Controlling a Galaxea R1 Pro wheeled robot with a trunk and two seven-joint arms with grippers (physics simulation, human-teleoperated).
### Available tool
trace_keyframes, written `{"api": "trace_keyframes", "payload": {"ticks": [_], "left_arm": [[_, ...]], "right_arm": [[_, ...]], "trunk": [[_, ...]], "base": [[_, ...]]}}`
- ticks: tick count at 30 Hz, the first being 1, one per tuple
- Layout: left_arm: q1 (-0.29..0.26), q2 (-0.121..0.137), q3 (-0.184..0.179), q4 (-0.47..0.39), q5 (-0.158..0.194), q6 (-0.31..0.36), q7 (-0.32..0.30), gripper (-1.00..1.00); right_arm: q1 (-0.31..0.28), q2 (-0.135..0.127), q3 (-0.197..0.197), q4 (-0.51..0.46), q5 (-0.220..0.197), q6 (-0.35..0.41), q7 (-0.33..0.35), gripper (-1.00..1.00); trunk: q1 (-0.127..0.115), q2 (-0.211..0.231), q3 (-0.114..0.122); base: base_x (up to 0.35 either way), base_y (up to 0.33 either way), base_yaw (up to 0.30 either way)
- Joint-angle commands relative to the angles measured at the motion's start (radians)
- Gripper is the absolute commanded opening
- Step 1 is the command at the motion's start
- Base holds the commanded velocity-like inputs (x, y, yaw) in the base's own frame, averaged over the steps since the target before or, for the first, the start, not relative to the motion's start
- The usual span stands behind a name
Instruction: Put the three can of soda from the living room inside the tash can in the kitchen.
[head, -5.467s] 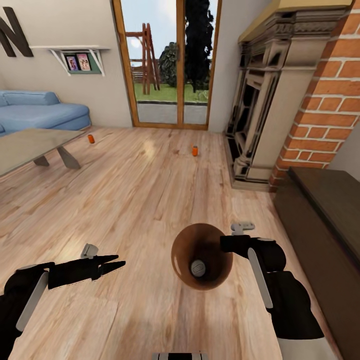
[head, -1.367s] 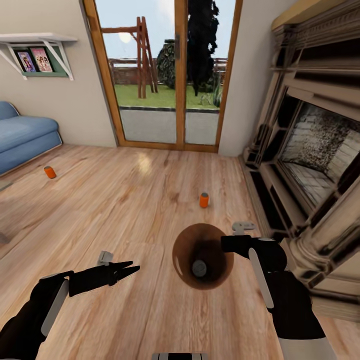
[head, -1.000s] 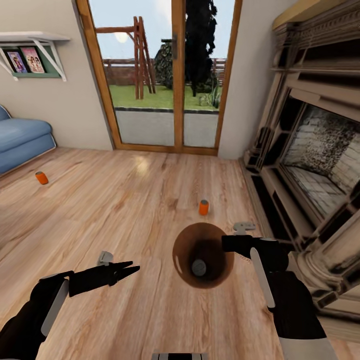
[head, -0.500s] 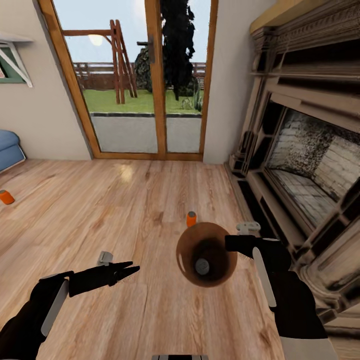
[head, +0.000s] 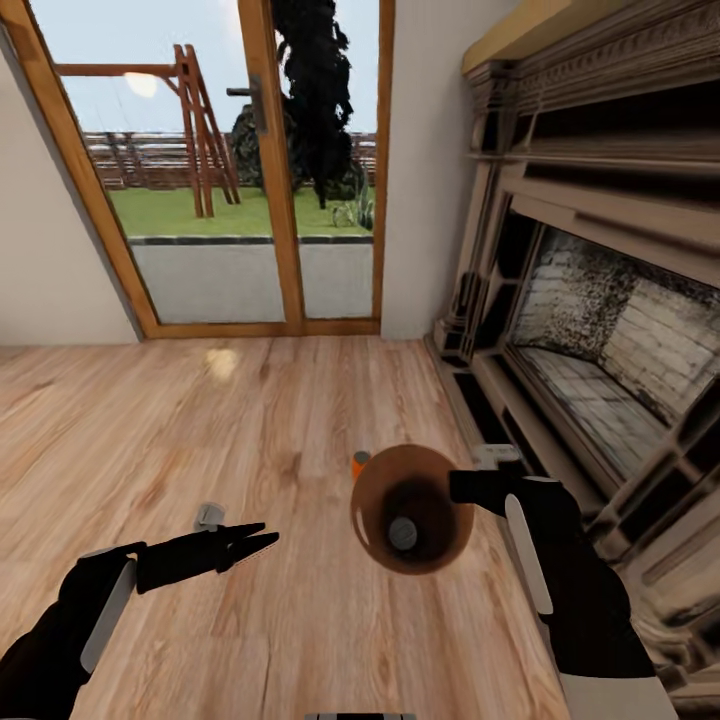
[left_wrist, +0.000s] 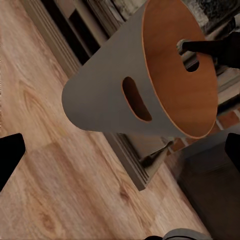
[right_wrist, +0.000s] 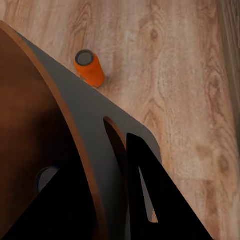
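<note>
My left gripper is hovering empty over the wood floor, fingers wide apart. An orange soda can is standing beyond the trash can, whose rim my right gripper is clamping; one can is standing inside.

Bin carried over the living-room floor, beside the fireplace

The right gripper clamps the rim of the tash can, a grey-topped can inside it; an orange soda can stands just behind. The left gripper hangs open, holding nothing, above the wood floor.
</note>
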Motion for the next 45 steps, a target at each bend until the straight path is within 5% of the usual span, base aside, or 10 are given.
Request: {"api": "trace_keyframes", "payload": {"ticks": [1, 11, 33, 45], "left_arm": [[0.0, 0.001, 0.0, 0.0, 0.0, 0.0, -0.001, 1.0], [0.0, 0.003, 0.0, -0.001, 0.001, -0.002, -0.004, 1.0], [0.0, 0.001, 0.002, -0.035, 0.004, -0.003, -0.012, 1.0], [0.0, 0.002, -0.003, -0.095, 0.004, -0.005, -0.012, 1.0]], "right_arm": [[0.0, 0.0, 0.0, 0.0, -0.016, 0.0, 0.001, -1.0], [0.0, 0.0, -0.003, 0.0, -0.016, 0.0, 0.001, -1.0], [-0.001, 0.003, -0.013, 0.0, -0.016, 0.0, 0.004, -1.0], [-0.001, 0.005, -0.021, 0.0, -0.016, 0.0, 0.001, -1.0]], "trunk": [[0.0, 0.0, 0.001], [0.0, 0.0, 0.005], [0.0, 0.0, 0.006], [0.0, 0.0, 0.018]], "base": [[0.336, 0.124, -0.172], [0.278, 0.083, -0.075], [0.009, 0.001, -0.003], [0.064, 0.019, -0.18]]}}
